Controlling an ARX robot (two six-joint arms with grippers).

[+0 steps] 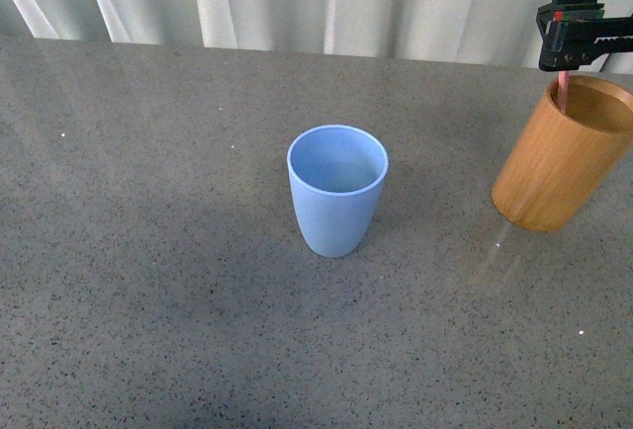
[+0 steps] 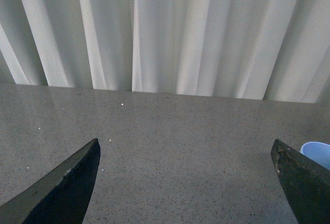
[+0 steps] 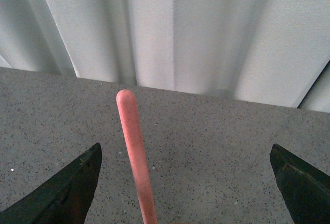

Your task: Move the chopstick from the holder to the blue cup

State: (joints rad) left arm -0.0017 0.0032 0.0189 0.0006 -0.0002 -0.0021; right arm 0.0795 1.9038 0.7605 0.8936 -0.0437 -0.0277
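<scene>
Chopstick (image 3: 135, 157) stands in holder (image 1: 564, 157), 3 o'clock of blue cup (image 1: 337, 190), between spread jaws of right gripper (image 3: 185, 149); grasp and transfer pending.

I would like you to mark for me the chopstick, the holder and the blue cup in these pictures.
chopstick (image 3: 135, 149): right wrist view, middle of its pink shaft.
holder (image 1: 559, 167): front view, its wooden outer wall.
blue cup (image 1: 334, 214): front view, its outer wall.

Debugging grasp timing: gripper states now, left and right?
Left gripper: open, empty.
Right gripper: open, chopstick between its fingers, not gripped.
</scene>
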